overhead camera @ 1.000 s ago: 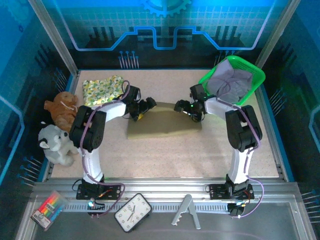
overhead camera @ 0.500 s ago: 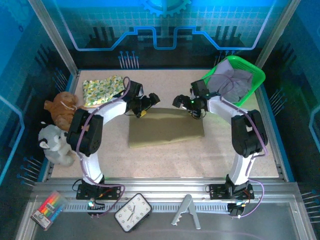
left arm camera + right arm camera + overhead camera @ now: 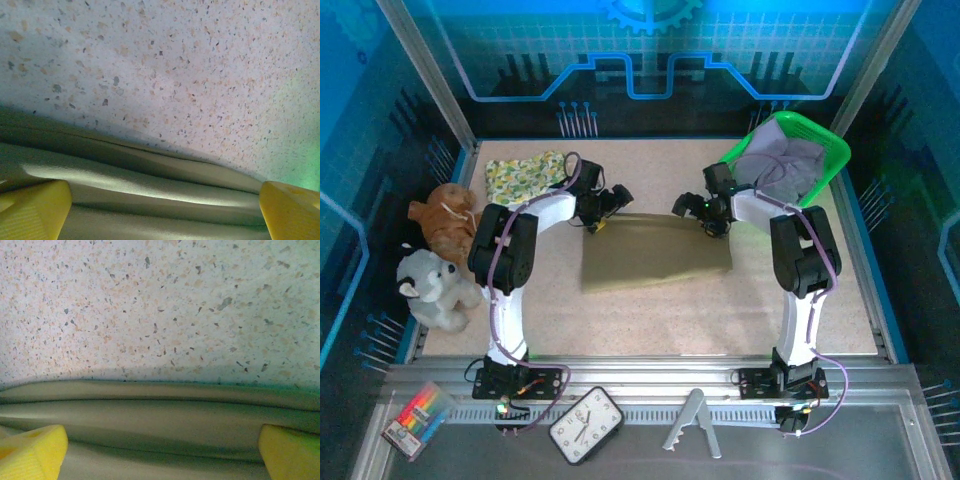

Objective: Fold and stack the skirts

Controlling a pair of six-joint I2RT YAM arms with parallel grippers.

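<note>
The olive-khaki skirt (image 3: 655, 252) lies folded in a flat rectangle mid-table. My left gripper (image 3: 616, 197) hovers at its far left corner, my right gripper (image 3: 682, 207) at its far right corner. In the left wrist view the yellow fingertips (image 3: 31, 210) stand wide apart over the layered olive edge (image 3: 150, 180), so that left gripper (image 3: 162, 215) is open and empty. The right gripper (image 3: 160, 455) is open too, above the same skirt's edge (image 3: 160, 415). The floral skirt (image 3: 524, 176) lies folded at the far left. The lavender-grey skirt (image 3: 782, 172) sits in the basket.
The green plastic basket (image 3: 828, 150) stands tilted at the far right corner. Brown (image 3: 445, 222) and grey (image 3: 432, 288) plush toys sit at the left edge. A clock (image 3: 586, 424), markers (image 3: 417, 420) and a metal stand (image 3: 692, 424) lie on the near shelf.
Both grippers have shifted slightly toward the far edge of the olive skirt and stayed open. The skirt has settled flatter, and its near edge lies closer to the arms' bases.
</note>
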